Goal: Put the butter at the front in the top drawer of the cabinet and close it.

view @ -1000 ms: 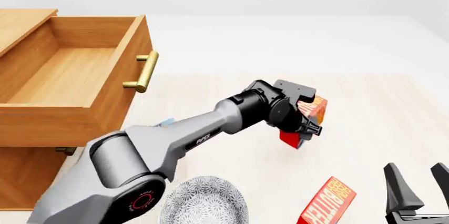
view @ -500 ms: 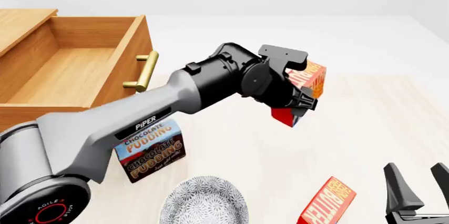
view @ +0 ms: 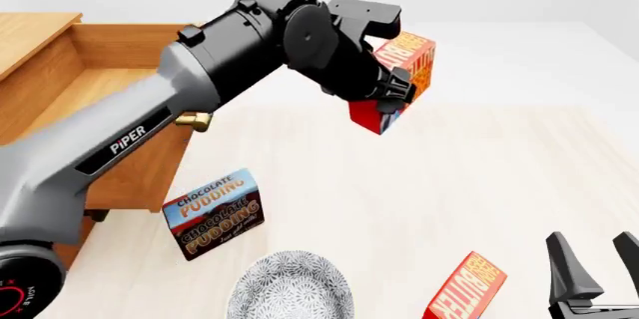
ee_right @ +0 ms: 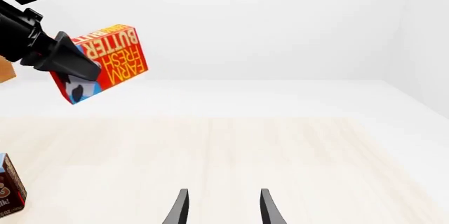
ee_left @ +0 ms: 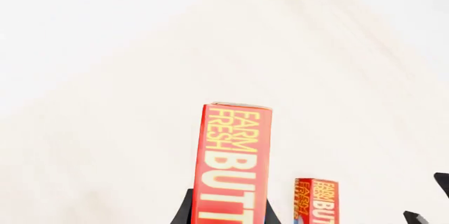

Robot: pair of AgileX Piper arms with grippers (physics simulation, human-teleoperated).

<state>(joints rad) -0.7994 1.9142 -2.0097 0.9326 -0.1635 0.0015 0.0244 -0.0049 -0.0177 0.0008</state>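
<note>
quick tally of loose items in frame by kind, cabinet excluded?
Red-and-yellow butter boxes: 2, one in the left gripper at, one on the table
Blue-brown chocolate pudding box: 1
Grey patterned round plate: 1
Total: 4

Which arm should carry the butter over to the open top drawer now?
Left. Its gripper already holds the butter in the air, just right of the top drawer. The right gripper sits open and low at the table's near right.

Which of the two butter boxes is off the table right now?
The butter clamped in the left pincer, raised in the air right of the drawer. The other butter stands on the table by the right pincer.
</note>
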